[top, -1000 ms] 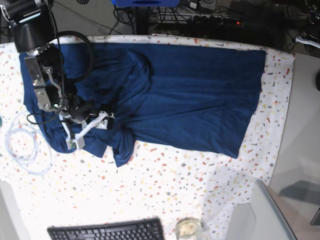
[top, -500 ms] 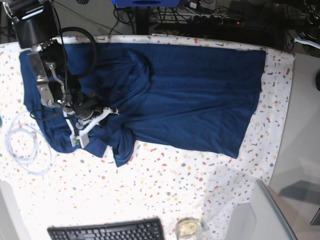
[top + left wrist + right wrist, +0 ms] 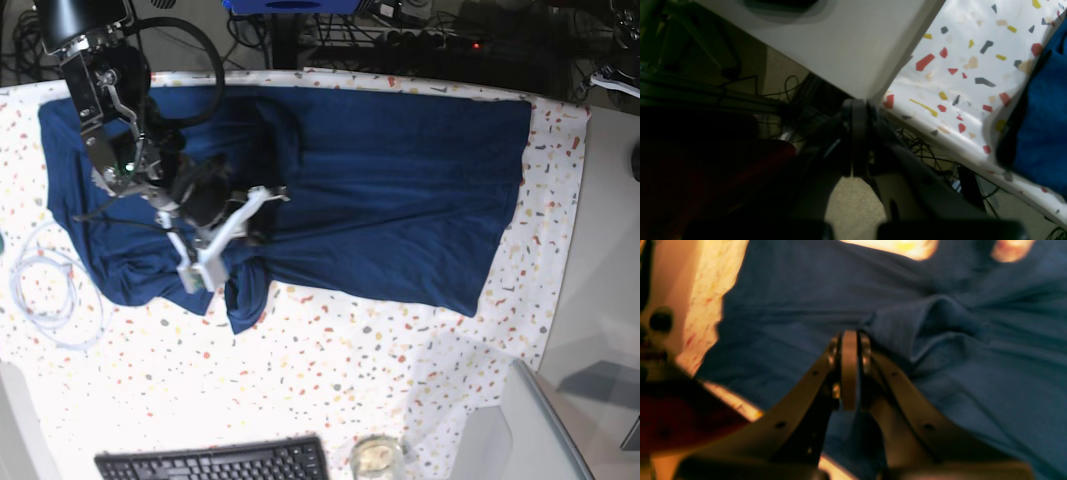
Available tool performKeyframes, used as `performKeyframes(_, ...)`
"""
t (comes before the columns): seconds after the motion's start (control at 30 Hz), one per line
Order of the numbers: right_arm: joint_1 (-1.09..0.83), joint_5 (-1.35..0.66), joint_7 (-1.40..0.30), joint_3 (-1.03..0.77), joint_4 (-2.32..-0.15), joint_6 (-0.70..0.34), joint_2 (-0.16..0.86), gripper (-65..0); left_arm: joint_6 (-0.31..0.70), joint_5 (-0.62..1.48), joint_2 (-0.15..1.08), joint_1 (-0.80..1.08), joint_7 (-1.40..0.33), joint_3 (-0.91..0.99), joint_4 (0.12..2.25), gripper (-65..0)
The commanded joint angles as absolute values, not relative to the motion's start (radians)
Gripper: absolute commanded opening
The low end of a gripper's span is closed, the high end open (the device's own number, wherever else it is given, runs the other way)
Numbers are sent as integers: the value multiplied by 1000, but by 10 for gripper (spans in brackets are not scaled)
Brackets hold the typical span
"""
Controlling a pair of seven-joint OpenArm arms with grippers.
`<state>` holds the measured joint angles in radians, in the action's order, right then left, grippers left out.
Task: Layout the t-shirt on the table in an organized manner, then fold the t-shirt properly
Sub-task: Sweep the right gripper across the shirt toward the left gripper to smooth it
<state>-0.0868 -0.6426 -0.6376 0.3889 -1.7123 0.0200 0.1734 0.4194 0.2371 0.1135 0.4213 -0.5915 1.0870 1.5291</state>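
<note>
There is one t-shirt (image 3: 400, 190), dark navy, lying on the surface (image 3: 330, 370). Its body is spread flat toward 3 o'clock in the base view. The part toward 9 o'clock is bunched in folds, and one twisted flap hangs toward 6 o'clock.

Two arms belong to the robot, and both are seen in the base view. The right tool (image 3: 262, 200) is over the bunched part of the t-shirt. In the right wrist view its two fingers (image 3: 849, 370) are pressed together, and a raised ridge of blue cloth (image 3: 923, 326) shows beyond the tips. It seems to hold nothing, although this picture is blurred and the space between the tips is hard to see.

The left tool (image 3: 856, 133) appears also in its own wrist view. Its fingers are together and hold nothing. It hangs beyond the edge of the surface, over the floor (image 3: 850, 200) and dark cables (image 3: 923, 150). This view is dark, and a strip of blue cloth at 3 o'clock is cut off by the frame.

I count also one black keyboard (image 3: 215, 462), cut off at 6 o'clock, one small glass cup (image 3: 377, 456), also cut off, and one coil of clear tube (image 3: 55, 295) at 9 o'clock. What the cup contains I cannot tell.
</note>
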Motion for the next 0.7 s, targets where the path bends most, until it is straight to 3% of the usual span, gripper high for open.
performKeyframes(0.0, -73, -654, -630, 430, -1739, 15, 171, -632, 415, 243, 128, 432, -572, 1096, 1549, -650)
performKeyframes(0.27, 81, -654, -630, 751, -1643, 16, 93, -632, 415, 243, 128, 472, -572, 1096, 1550, -650)
performKeyframes(0.67, 219, -654, -633, 915, -1465, 16, -79, -632, 415, 245, 130, 522, -567, 1096, 1546, -650)
